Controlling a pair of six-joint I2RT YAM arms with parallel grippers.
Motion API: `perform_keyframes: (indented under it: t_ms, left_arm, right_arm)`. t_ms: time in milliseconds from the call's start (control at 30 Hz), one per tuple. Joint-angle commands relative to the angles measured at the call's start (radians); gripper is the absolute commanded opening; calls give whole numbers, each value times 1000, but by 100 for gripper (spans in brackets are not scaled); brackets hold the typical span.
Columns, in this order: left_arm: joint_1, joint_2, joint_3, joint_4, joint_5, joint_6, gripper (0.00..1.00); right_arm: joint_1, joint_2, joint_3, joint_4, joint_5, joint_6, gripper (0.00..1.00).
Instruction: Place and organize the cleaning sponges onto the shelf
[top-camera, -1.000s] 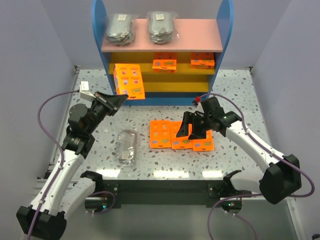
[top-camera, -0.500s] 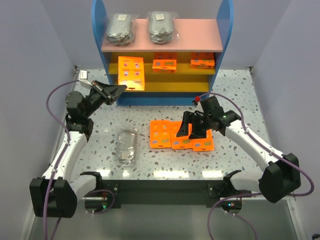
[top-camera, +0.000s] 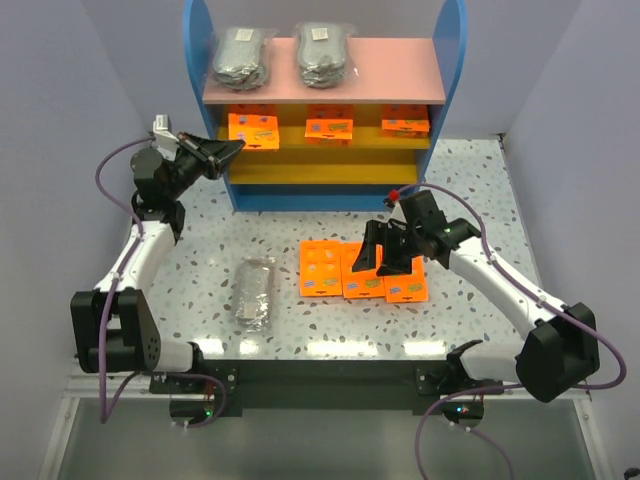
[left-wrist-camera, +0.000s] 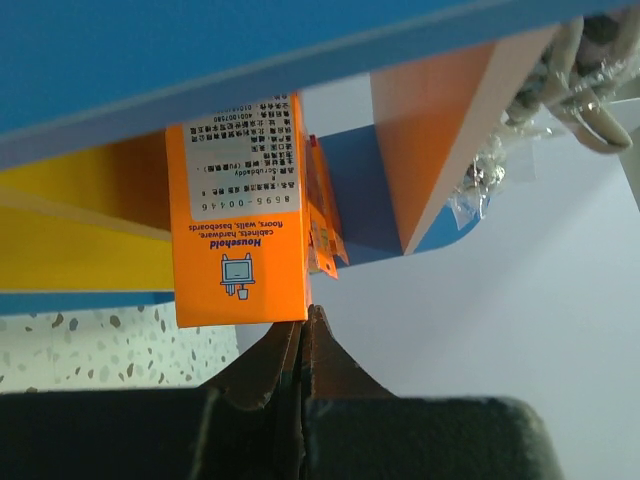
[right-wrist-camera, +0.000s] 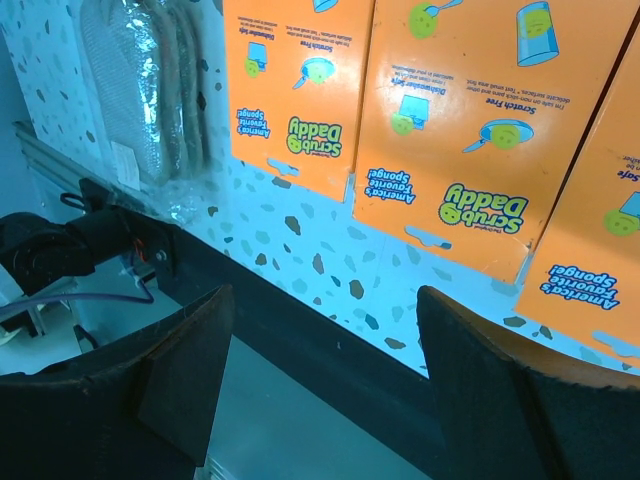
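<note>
Left tool (top-camera: 234, 149) is clamped on 1 orange packet (top-camera: 253, 129), holding it at the left end of the upper yellow board (top-camera: 365, 142) of the shelf (top-camera: 196, 60). Right tool (top-camera: 386, 262), fingers apart, hovers over 3 packets (top-camera: 322, 270) on the surface (top-camera: 200, 240), near 1 bag (top-camera: 253, 292).

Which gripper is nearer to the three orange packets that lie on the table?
The right. The right gripper hangs open over the three orange packets. The left gripper is far off at the shelf, shut on a single orange packet.
</note>
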Motion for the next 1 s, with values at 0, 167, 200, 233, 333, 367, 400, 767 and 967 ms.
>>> perform_keyframes:
  t_ms: [0, 167, 200, 233, 333, 367, 400, 767, 967]
  left_arm:
    - [18, 69, 82, 77, 26, -36, 0]
    - [23, 122, 125, 68, 17, -30, 0]
    - [27, 147, 145, 59, 21, -30, 0]
    - [29, 161, 148, 69, 29, -38, 0]
    - [32, 206, 169, 85, 32, -48, 0]
    - [32, 215, 183, 86, 32, -51, 0]
    - [32, 232, 189, 88, 34, -51, 0]
    - [38, 143, 128, 82, 29, -47, 54]
    - [41, -31, 6, 39, 64, -4, 82]
  right_arm:
    - [-4, 2, 36, 13, -7, -14, 77]
    - [-6, -1, 25, 31, -12, -3, 77]
    - [-4, -1, 24, 36, -12, -2, 77]
    - [-6, -1, 24, 41, -13, 0, 77]
    - [-7, 2, 25, 42, -13, 1, 77]
    - [-6, 2, 27, 42, -13, 3, 77]
    - [-7, 2, 27, 42, -13, 3, 77]
    - [-7, -1, 27, 45, -13, 10, 78]
    - [-7, -20, 24, 44, -1, 20, 79]
